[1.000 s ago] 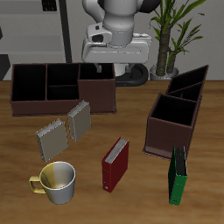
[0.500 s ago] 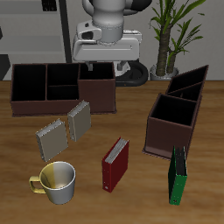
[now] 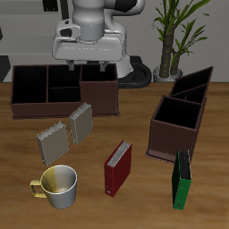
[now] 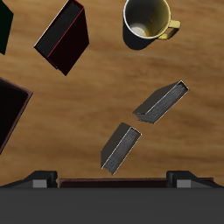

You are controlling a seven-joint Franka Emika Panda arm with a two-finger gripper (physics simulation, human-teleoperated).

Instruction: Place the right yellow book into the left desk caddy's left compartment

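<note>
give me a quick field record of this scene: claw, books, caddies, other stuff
claw: above the back of the table, over one caddy, holding nothing; open
right yellow book: on the table, near the mug, not grasped
second yellow book: just behind the first, close to the caddy in front of the claw
left desk caddy: dark box with dividers, no book visible in it
other caddy: on the right side of the table
red book: mid-table
green book: upright near the front edge
mug: near the front edge
</note>
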